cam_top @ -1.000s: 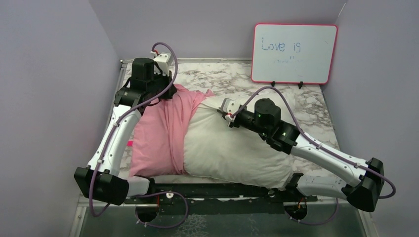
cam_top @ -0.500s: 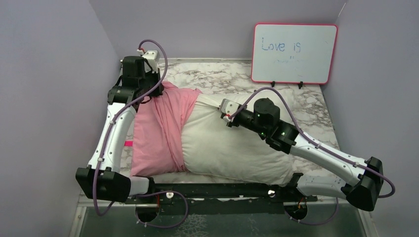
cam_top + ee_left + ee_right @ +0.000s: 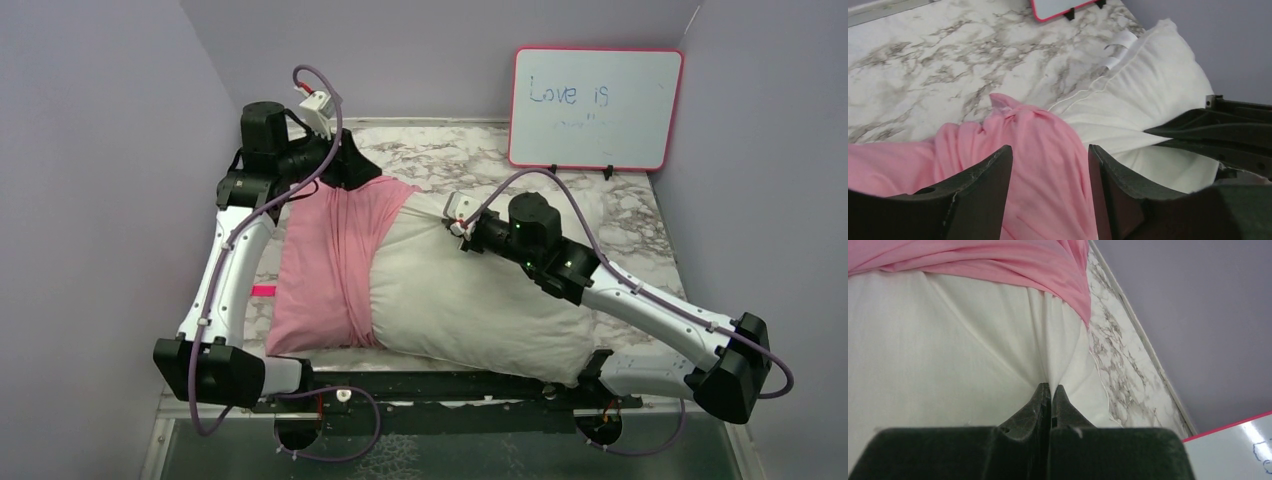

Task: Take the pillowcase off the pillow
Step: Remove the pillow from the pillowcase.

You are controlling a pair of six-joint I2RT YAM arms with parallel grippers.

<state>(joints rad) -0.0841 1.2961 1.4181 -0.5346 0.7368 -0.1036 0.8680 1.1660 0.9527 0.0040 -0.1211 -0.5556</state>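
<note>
The white pillow lies across the marble table. The pink pillowcase is bunched over its left end only. My left gripper hovers over the back edge of the case. In the left wrist view it stands open above the pink folds, with nothing held, and the bare pillow lies to the right. My right gripper is at the pillow's back edge. In the right wrist view it is shut on a pinched ridge of the pillow; the pillowcase edge lies beyond.
A whiteboard with a red frame leans on the back wall at the right. Purple walls close in on the left, back and right. Bare marble tabletop shows behind the pillow. A black rail runs along the near edge.
My left gripper pulled the pillowcase leftward, then opened, let it go and swung right above it. The case's back corner is still crumpled. The right gripper keeps its pinch on the pillow.
</note>
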